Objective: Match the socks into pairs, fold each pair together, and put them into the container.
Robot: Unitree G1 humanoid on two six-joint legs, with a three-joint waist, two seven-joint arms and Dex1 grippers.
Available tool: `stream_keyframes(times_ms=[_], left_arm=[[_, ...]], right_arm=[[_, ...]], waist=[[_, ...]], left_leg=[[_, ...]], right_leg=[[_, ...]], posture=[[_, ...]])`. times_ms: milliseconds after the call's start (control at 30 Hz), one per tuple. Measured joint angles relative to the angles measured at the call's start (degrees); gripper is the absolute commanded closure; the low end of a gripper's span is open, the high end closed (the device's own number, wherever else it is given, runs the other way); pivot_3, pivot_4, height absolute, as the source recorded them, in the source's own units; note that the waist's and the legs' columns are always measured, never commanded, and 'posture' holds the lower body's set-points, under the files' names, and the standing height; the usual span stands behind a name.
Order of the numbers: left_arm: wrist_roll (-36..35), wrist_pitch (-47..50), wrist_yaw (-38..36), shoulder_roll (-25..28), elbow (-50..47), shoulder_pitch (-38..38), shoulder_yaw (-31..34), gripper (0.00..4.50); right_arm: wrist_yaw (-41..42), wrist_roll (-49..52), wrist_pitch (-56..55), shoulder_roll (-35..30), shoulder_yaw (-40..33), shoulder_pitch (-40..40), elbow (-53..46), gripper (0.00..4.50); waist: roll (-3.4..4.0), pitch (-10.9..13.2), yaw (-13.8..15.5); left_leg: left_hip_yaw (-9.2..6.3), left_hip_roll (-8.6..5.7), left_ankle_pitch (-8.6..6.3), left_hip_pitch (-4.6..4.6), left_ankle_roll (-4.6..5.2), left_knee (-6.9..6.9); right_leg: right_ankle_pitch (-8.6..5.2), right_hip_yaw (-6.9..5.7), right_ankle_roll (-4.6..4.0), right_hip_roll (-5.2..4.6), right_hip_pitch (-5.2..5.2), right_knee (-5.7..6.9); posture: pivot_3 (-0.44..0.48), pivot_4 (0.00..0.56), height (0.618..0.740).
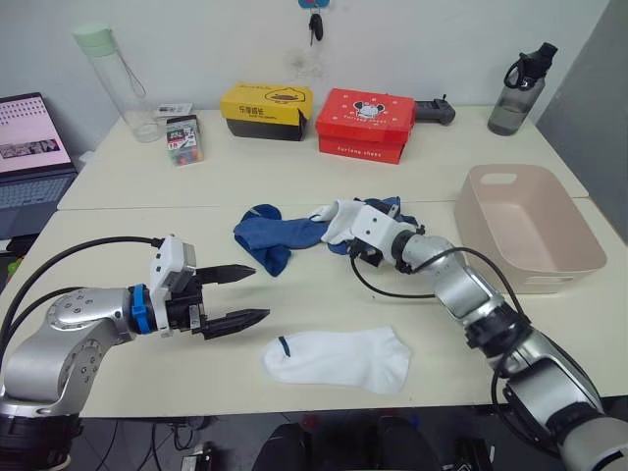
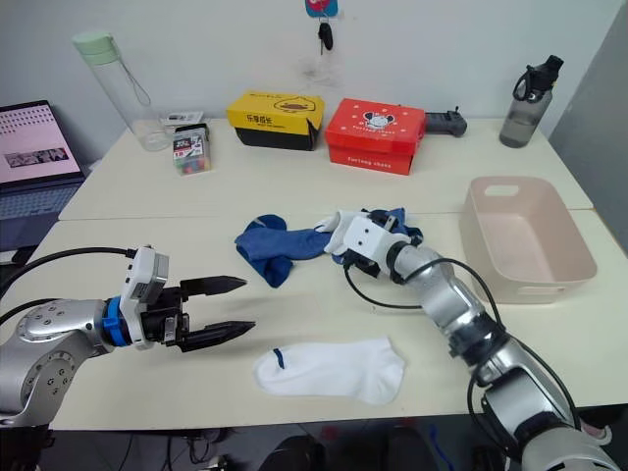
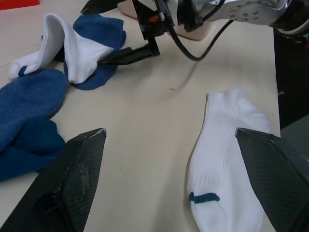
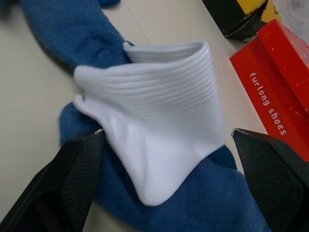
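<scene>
A white sock [image 1: 339, 358] lies flat near the table's front edge, just right of my left gripper [image 1: 257, 292], which hovers open with nothing between its fingers. Blue socks [image 1: 269, 235] lie bunched at mid-table. A second white sock [image 4: 159, 140] is draped over more blue fabric [image 4: 227, 203], standing up between the wide-apart fingers of my right gripper [image 4: 166, 134], which is open around it. The pinkish-beige container [image 1: 567, 257] stands at the right, with nothing in it.
Along the back stand a yellow-and-black box [image 1: 265, 110], a red shoe box [image 1: 365, 123], a clear bottle with a green lid [image 1: 116, 83] and a dark bottle [image 1: 518, 93]. A laptop [image 1: 29, 152] sits at far left. Black cables trail from both arms.
</scene>
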Motion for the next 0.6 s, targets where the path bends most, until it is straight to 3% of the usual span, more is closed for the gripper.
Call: stream_keyframes(times_ms=[100, 467, 600], left_arm=[[0.19, -0.96, -0.03, 0.0, 0.23, 0.12, 0.0, 0.0], [0.29, -1.1, 0.63, -0.45, 0.8, 0.24, 0.0, 0.0], [0.05, -0.7, 1.45, -0.8, 1.86, -1.2, 0.0, 0.0]], right_arm=[[0.48, -1.37, -1.52, 1.26, -0.15, -0.69, 2.9, 0.62], [6.02, -1.37, -2.2, 2.35, -2.0, 1.81, 0.14, 4.46], [6.44, -1.08, -2.28, 3.78, -3.2, 2.0, -2.39, 4.46]], waist=[[0.0, 0.0, 0.06], [0.0, 0.0, 0.03], [0.0, 0.0, 0.03]], left_leg=[[0.0, 0.0, 0.0, -0.01, 0.0, 0.0], [0.0, 0.01, 0.0, -0.01, 0.0, 0.0], [-0.01, 0.02, 0.0, 0.0, 0.0, 0.0]], right_leg=[[0.0, 0.0, 0.0, 0.0, 0.0, -0.02], [0.0, 0.01, 0.0, 0.0, -0.01, 0.02], [0.0, 0.01, 0.0, 0.02, -0.02, 0.05]], posture=[[0.0, 0.15, 0.74], [0.0, 0.15, 0.74], [0.0, 0.15, 0.74]])
